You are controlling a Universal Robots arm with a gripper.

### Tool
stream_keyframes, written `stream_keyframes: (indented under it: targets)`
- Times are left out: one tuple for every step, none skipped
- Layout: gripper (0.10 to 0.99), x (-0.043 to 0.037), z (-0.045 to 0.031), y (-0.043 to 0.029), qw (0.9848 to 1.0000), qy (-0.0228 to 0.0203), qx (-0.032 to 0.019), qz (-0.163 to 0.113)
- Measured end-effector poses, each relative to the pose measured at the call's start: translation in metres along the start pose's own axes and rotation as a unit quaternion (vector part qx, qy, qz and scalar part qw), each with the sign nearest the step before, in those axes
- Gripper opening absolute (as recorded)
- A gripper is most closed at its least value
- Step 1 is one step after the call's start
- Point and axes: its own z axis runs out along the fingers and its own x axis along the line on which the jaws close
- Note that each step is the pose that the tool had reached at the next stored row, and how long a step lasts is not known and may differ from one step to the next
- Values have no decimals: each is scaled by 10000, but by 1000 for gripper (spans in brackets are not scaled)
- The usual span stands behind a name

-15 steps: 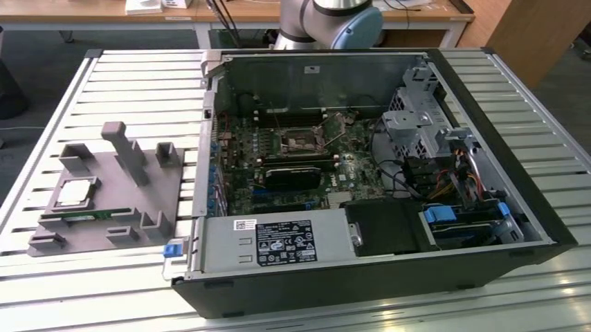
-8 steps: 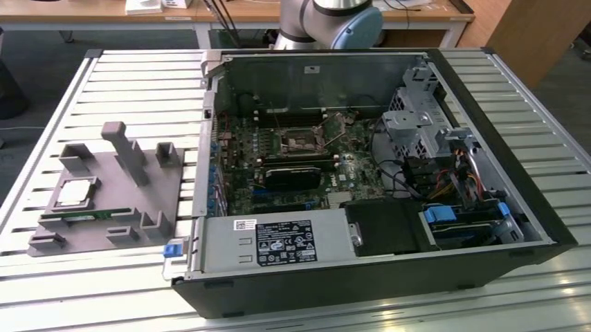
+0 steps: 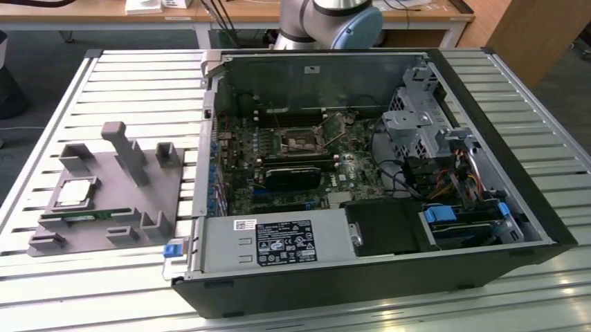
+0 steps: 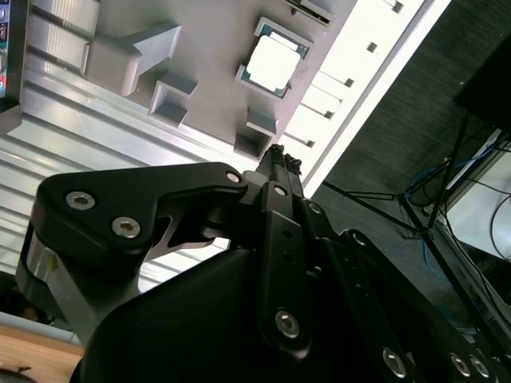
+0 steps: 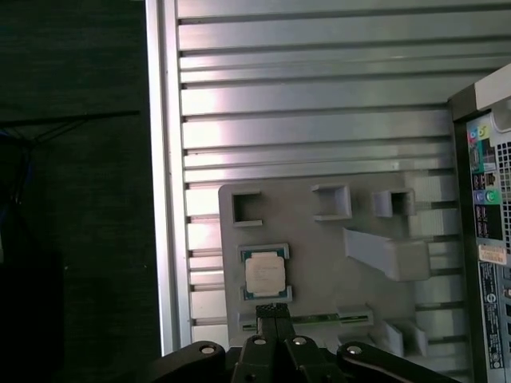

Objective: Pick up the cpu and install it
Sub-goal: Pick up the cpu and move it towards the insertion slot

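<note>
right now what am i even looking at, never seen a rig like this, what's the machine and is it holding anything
It is a robot arm, its base at the back of the exterior view, which looks over a slatted metal table. Both wrist views come from cameras riding on the arm, looking past its black gripper. On the table lie an opened computer case and a grey tray. The cpu, a small silver square, sits in the tray. The gripper hangs over the tray, shut and holding nothing.
</note>
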Motion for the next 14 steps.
stream_keyframes:
  targets:
    - [106,0,7,0,10000,0,0,0]
    - [106,0,14,-1,10000,0,0,0]
    - [106,0,21,-2,10000,0,-1,0]
    - [106,0,29,-3,10000,0,0,0]
    - [106,1,38,-4,10000,0,-1,0]
    - [106,0,46,-5,10000,0,0,0]
    - [106,1,55,-6,10000,0,0,0]
    - [106,0,66,-7,10000,0,0,0]
    - [106,1,77,-7,10000,2,0,0]
    - [106,1,90,-8,10000,4,0,0]
    - [106,1,101,-8,10000,6,0,0]
    - [106,1,114,-9,10000,7,0,0]
    - [106,1,126,-10,10000,12,1,0]
    - [106,1,141,-10,10000,15,1,1]
